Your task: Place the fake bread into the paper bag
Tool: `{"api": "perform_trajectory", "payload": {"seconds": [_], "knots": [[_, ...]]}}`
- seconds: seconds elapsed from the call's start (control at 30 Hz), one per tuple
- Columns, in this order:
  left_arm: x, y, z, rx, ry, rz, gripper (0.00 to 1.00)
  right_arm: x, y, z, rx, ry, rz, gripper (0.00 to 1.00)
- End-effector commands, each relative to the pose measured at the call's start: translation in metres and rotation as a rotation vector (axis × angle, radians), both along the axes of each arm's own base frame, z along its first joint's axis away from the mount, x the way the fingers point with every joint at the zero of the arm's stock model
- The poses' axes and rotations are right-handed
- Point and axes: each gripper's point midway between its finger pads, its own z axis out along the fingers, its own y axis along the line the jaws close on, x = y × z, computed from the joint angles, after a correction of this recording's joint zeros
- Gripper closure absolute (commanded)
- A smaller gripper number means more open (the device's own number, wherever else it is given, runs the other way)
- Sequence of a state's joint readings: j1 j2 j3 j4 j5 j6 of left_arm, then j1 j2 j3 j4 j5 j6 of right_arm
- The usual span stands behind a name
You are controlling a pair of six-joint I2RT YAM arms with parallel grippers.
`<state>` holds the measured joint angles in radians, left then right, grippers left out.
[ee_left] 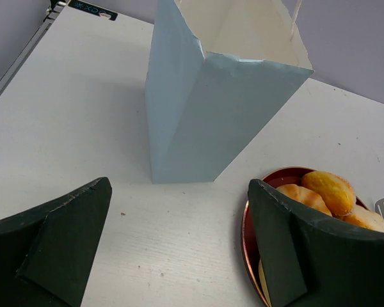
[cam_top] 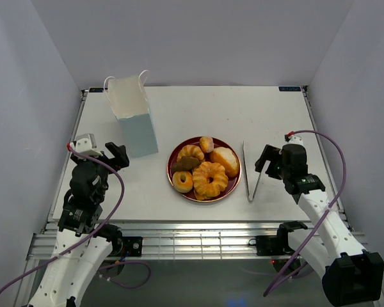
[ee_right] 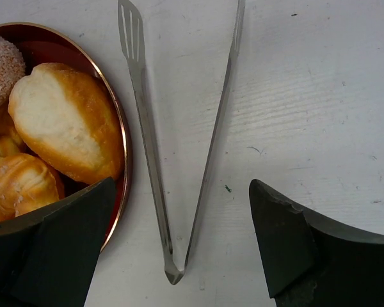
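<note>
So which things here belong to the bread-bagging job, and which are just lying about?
Part of the job: toy pastries; paper bag; tongs.
Just lying about: red plate under the pastries.

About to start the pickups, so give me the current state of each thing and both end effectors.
Paper bag: upright, mouth open.
Plate: level, loaded.
Fake bread: piled on the plate.
Tongs: lying flat, arms spread, untouched.
Left end effector: open, empty.
Right end effector: open, empty, over the tongs.
</note>
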<state>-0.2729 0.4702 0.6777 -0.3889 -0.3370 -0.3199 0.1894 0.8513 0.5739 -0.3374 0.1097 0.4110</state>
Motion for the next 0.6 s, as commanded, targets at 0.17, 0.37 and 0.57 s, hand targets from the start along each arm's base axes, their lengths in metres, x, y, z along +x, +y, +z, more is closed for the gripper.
{"api": "perform_trajectory", "payload": {"seconds": [0.17,0.37,0.57], "knots": [[0.0,-0.001,-0.002,-0.004,0.001,-0.005,0.02,0.006,-0.003,0.012,-0.017,-0.059,0.0,0.1],[-0.001,-0.004,-0.001,-0.007,-0.004,-0.019,0.02,0.001,-0.002,0.003,-0.044,-0.041,0.046,0.1],[-0.002,-0.008,-0.001,-0.009,-0.004,-0.042,0.02,0.002,-0.01,-0.012,-0.085,0.017,0.017,0.09]]}}
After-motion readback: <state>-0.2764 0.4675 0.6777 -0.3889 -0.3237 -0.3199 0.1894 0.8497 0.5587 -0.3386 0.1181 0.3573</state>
